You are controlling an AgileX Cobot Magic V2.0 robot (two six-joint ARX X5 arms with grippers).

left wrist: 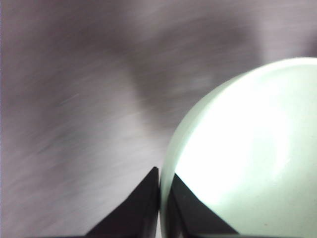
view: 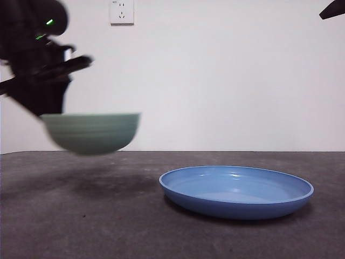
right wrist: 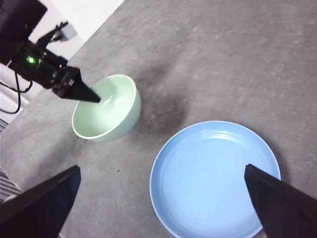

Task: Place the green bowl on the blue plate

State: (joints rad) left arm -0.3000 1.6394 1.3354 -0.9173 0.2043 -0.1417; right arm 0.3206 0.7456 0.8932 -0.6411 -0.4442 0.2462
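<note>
Clearly the move ahead turns on one relation: the green bowl [view: 91, 133] hangs in the air off to one side of the blue plate [view: 236, 191], not over it. In the front view the bowl's base is clear of the dark table [view: 81, 226], with its shadow lying on the surface below, and open table shows between that shadow and the plate's near rim. The right wrist view confirms the gap: bowl and plate sit apart, with grey tabletop between them.

The left gripper [left wrist: 159, 184] has the bowl by its rim. In the left wrist view its two black jaws are nearly together, with the thin pale wall pinched between them, one jaw inside the bowl and one outside. The rest of the bowl extends away from the jaws, so it hangs from one edge; in the front view its rim nevertheless looks about level. That view blurs the bowl, so fine tilt cannot be judged.

The right gripper [right wrist: 163, 198] waits high above the plate, its jaws spread wide and holding nothing.

The plate rests flat on the table with nothing in it. Judged from this, the carry is under way, and the bowl has to travel sideways across the gap before any lowering.
</note>
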